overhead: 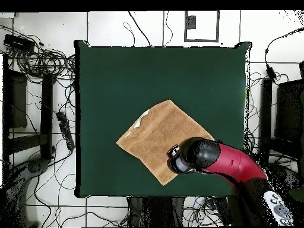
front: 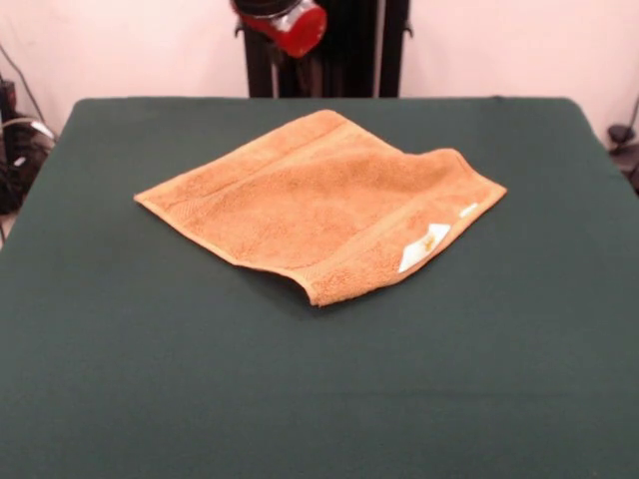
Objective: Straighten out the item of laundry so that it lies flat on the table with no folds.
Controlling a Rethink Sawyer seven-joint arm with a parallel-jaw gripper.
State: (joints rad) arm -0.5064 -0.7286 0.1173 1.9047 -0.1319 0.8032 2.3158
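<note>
Towel (front: 319, 205): small, square, orange-tan terry with woven border bands. Lies spread on the dark green table (front: 150, 379), turned diamond-wise, near the table's middle. Surface mostly flat; the near corner curls up slightly and the right corner shows a soft ripple. White tag (front: 423, 246) visible by one edge.

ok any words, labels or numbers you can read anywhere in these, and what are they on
None can be read.
White tag on the towel: some print or a mark shows, too small and blurred to read.
Smaller white tag on the same edge: too small to tell if it bears any print.
Arm and table: no lettering shows.
</note>
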